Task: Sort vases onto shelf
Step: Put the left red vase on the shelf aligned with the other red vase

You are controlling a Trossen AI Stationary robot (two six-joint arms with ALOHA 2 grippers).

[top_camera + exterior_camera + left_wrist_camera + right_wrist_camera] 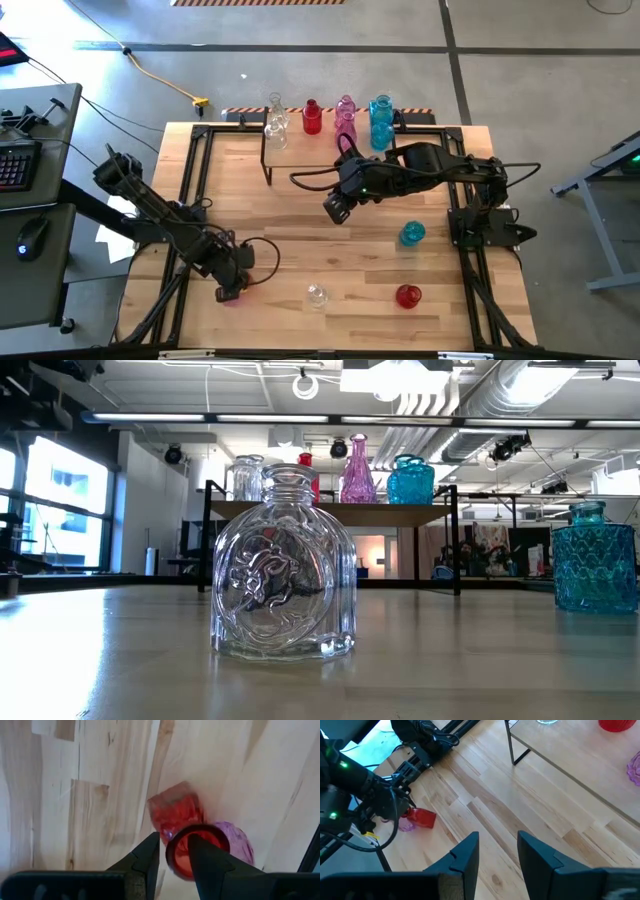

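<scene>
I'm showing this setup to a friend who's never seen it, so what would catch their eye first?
Probably the row of coloured vases on the small shelf at the table's far edge, with five more scattered on the near part of the table. Next, the left gripper at the near left corner, one finger inside the rim of an upright red vase. The right gripper hangs empty over mid-table.
</scene>
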